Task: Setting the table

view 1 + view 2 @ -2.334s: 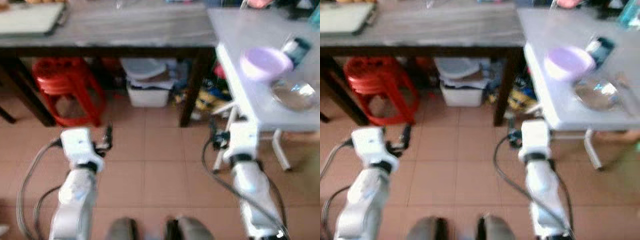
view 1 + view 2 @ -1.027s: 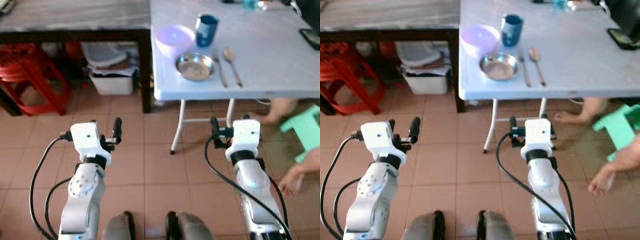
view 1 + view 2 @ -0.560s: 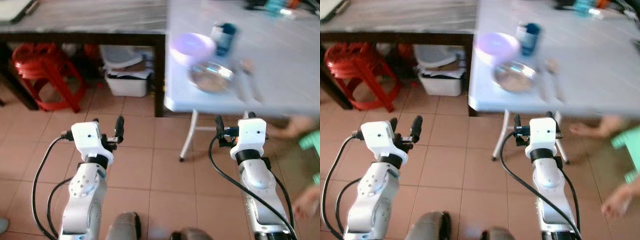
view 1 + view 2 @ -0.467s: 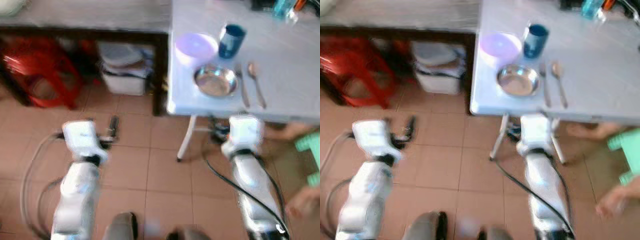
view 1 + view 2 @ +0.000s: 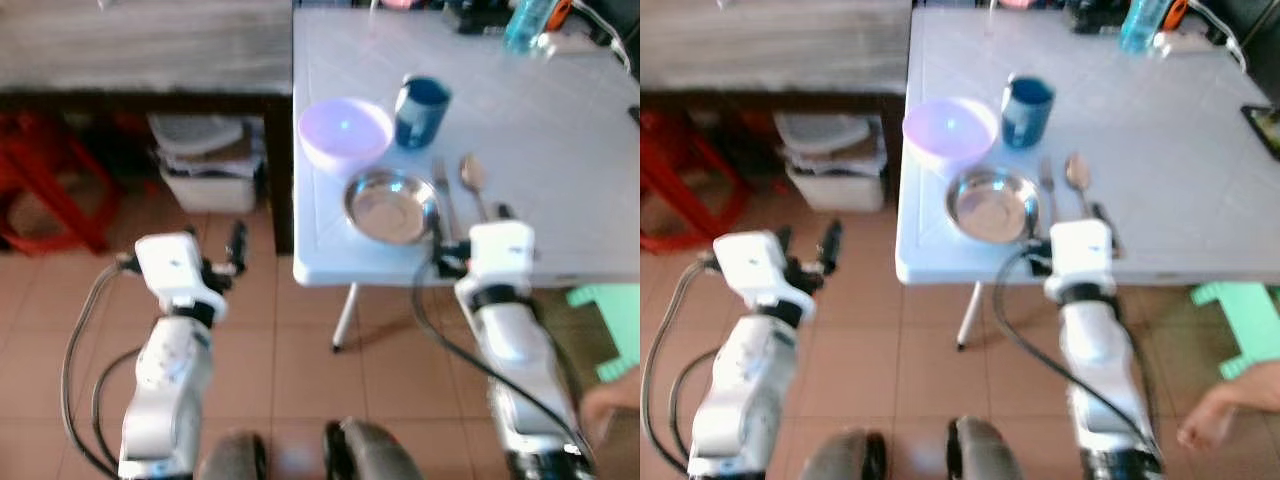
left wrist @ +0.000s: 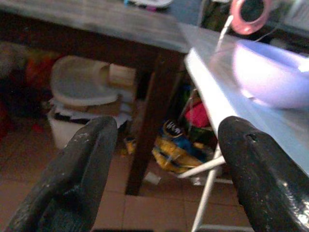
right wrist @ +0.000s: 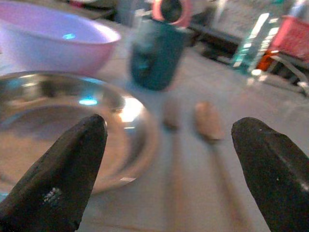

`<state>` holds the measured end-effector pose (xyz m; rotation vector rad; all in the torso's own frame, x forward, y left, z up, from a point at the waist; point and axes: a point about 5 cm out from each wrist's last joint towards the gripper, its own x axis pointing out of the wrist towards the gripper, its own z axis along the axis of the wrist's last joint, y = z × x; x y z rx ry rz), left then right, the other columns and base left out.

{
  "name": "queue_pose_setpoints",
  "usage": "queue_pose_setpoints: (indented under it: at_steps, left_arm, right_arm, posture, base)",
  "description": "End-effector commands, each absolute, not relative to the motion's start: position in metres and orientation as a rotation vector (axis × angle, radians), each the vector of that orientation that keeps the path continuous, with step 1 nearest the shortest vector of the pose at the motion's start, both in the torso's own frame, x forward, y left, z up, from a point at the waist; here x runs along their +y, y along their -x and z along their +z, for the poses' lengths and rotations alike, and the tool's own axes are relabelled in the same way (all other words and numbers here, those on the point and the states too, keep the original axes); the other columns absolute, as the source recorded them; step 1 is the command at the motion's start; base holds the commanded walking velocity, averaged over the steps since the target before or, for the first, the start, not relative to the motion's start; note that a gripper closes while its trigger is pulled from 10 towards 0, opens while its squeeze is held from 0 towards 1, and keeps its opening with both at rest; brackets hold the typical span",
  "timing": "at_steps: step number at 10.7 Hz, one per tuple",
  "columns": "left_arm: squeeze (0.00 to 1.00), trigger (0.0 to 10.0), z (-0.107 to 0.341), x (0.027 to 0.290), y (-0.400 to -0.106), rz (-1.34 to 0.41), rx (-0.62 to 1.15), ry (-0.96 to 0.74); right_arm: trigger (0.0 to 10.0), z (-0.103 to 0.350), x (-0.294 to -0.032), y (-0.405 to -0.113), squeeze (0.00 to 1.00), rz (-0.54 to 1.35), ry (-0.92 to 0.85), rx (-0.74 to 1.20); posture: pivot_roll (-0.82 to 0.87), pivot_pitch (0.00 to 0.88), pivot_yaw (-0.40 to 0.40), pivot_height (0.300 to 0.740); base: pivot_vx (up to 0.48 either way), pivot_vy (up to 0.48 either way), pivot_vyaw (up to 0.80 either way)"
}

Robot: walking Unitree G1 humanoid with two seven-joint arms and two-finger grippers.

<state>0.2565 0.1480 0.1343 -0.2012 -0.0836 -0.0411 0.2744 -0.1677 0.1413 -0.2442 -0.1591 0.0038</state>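
Head views: soft overall, mild motion blur, daylight even and bright on the white worktop [image 5: 560, 150]. Glare spot inside the steel plate [image 5: 391, 205] and on the lilac bowl [image 5: 345, 130]. Deep shade beneath the dark table [image 5: 140, 55]. Left wrist view: dim, claw fingers [image 6: 82, 174] defocused. Right wrist view: brighter, fork and spoon [image 7: 207, 118] smeared, background out of focus.

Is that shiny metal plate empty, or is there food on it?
Empty: the metal plate shows only bare, reflective metal inside.
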Motion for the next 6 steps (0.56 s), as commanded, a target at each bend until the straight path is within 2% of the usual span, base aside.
queue_pose_setpoints:
  at_steps: [1,6]
  left_arm:
    - [0.0,10.0,0.136,0.152,-0.254,-0.029,-0.09,0.205]
    - [0.0,10.0,0.125,0.154,-0.242,-0.111,-0.051,0.106]
  right_arm:
    - [10.0,0.144,-0.169,-0.272,0.0,-0.003,0.263,-0.177]
    - [10.0,0.138,-0.196,-0.274,0.0,-0.128,0.187,-0.106]
  posture:
    - [-0.01,0.204,-0.03,0.74]
    - [-0.01,0.221,-0.02,0.74]
  base:
    - [0.0,0.0,0.0]
    - [0.0,0.0,0.0]
